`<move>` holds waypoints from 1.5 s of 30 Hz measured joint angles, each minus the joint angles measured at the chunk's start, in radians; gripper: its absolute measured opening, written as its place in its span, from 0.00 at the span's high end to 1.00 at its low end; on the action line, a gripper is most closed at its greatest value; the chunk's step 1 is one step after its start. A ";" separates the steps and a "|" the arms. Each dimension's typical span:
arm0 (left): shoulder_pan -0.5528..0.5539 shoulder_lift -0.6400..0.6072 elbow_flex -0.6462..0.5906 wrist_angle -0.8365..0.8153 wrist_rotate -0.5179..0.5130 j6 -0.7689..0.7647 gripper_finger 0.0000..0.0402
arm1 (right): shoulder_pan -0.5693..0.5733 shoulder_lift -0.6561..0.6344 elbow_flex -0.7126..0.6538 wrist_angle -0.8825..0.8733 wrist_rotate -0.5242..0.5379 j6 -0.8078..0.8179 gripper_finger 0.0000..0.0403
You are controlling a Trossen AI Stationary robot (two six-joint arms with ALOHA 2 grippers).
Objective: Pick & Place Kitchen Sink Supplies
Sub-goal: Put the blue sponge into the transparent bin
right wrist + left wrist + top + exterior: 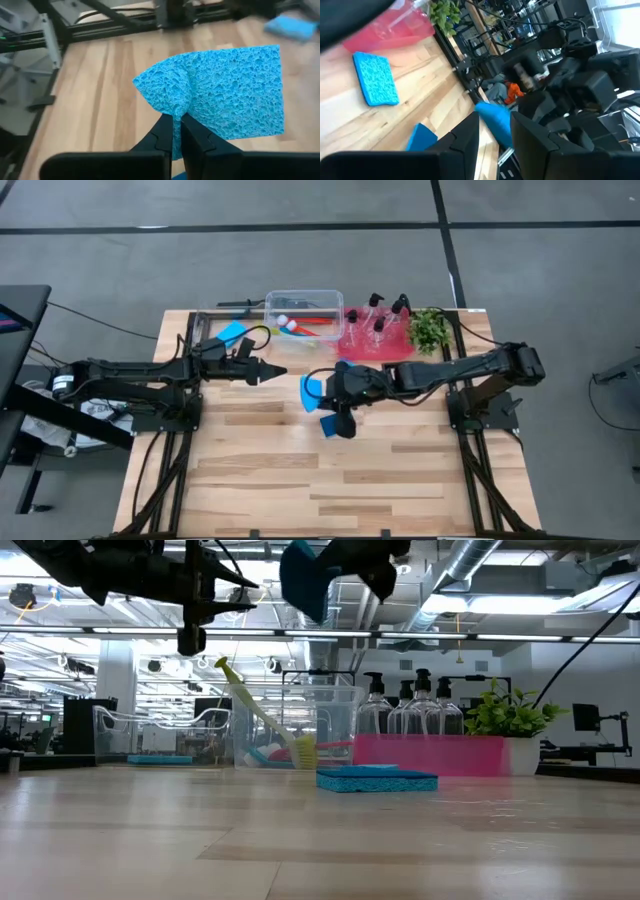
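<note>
High view. A clear rectangular plastic tub [304, 312] stood at the far edge of the pale wooden worktop [330, 480]; inside it lay thin red and blue long-handled brushes [300, 325]. Touching its right side, a translucent red tray [372, 338] carried four small clear bottles with black pump tops [385, 315]. A small leafy green plant [428, 328] stood just right of the tray. One bright blue rectangular sponge [231, 333] lay left of the tub, near the left arm. The right gripper [318, 392] was at mid-worktop, clamped on a second bright blue sponge [311, 393], with a third blue sponge [332, 426] close below it. The left gripper [277, 372] pointed toward it, fingers part open and holding nothing. The near half of the worktop was bare boards to the front edge.

Low view. The held sponge [303, 578] hung well above the surface. A flat blue sponge [377, 779] lay on the worktop before the tray [430, 755]. A yellow-green long-handled brush [262, 720] leaned tilted at the tub [320, 715]. The bottles [410, 705] stood upright in a row; the plant [510, 710] was at their right.

Left wrist view. The left gripper's fingers [465, 137] stood apart, empty. A blue sponge [376, 79] lay flat near the tray [395, 30].

Right wrist view. The right gripper [176, 131] pinched the sponge [225, 95] at one edge, puckering it, over open boards.
</note>
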State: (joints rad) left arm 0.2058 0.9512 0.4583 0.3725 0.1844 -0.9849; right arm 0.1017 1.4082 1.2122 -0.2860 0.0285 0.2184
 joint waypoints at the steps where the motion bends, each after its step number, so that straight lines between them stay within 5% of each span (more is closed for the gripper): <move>1: -0.004 0.000 0.000 0.000 0.000 -0.001 0.72 | 0.000 0.000 0.010 -0.013 0.024 -0.010 0.98; 17: -0.071 0.143 0.000 0.071 -0.007 0.008 0.71 | 0.001 0.000 0.032 -0.064 0.136 -0.045 0.97; 32: -0.055 0.171 0.000 0.149 0.007 -0.019 0.49 | -0.006 0.000 0.032 -0.140 0.210 -0.060 0.97; 45: -0.019 0.171 0.000 0.250 -0.008 -0.051 0.48 | -0.039 0.049 0.032 -0.073 0.272 -0.077 0.96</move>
State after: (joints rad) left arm 0.1867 1.1225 0.4580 0.6223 0.1764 -1.0361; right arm 0.0627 1.4575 1.2446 -0.3594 0.3001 0.1410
